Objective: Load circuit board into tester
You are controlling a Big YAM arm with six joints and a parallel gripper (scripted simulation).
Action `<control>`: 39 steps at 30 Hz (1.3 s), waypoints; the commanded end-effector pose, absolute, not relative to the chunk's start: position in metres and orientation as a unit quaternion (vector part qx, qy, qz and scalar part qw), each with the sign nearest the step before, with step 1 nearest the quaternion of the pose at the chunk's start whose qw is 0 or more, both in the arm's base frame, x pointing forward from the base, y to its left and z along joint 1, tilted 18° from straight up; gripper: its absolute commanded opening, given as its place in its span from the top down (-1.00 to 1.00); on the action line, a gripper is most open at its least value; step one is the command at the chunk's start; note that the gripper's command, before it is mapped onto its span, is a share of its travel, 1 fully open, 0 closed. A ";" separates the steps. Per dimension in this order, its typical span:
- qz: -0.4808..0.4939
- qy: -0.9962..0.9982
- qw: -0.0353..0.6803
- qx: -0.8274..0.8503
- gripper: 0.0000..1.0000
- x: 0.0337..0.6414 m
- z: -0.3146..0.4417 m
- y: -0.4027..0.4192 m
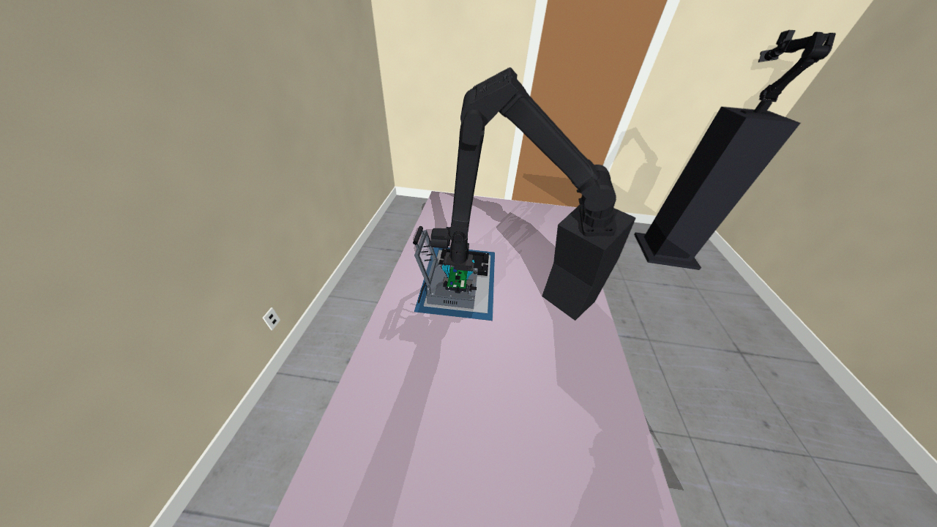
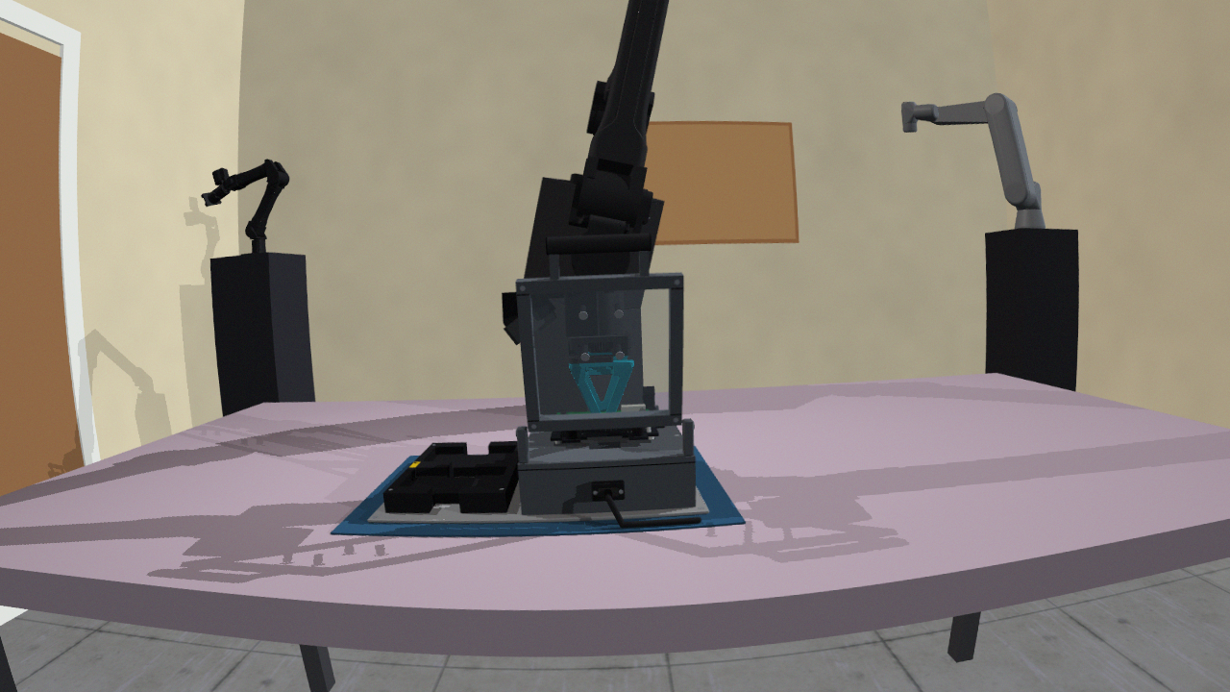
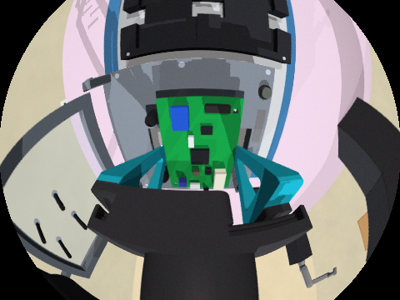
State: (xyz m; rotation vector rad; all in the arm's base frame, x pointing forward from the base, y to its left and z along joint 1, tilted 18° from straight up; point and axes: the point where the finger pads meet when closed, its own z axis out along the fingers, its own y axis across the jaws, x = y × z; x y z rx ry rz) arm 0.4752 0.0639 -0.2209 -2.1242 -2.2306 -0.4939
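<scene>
The green circuit board sits between my teal fingers, over the tester's grey plate. My gripper is shut on the board across its long edges. The board's white connector is at the near end, close to my wrist. In the top view the board is low over the tester. In the exterior view my fingers show through the clear lid, which stands upright. The black tray lies beyond the tester and both its pockets look empty. I cannot tell whether the board rests on the pins.
The tester and tray stand on a blue mat on the pink table. A black cable leaves the tester's front. The arm's black base stands to the right. Other arms on pedestals stand off the table.
</scene>
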 end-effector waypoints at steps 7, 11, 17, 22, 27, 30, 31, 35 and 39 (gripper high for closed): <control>-0.167 -0.715 0.002 -0.679 -0.45 0.487 -0.216 0.070; -0.167 -0.715 0.002 -0.679 -0.45 0.487 -0.217 0.070; -0.167 -0.715 0.002 -0.679 -0.45 0.486 -0.217 0.070; -0.165 -0.715 0.003 -0.679 -0.45 0.486 -0.219 0.070; -0.165 -0.715 0.004 -0.679 -0.45 0.485 -0.220 0.070; -0.164 -0.715 0.004 -0.679 -0.45 0.485 -0.220 0.070; -0.164 -0.715 0.005 -0.679 -0.45 0.484 -0.221 0.070; -0.164 -0.715 0.005 -0.679 -0.45 0.484 -0.221 0.070; -0.163 -0.715 0.005 -0.679 -0.45 0.484 -0.222 0.070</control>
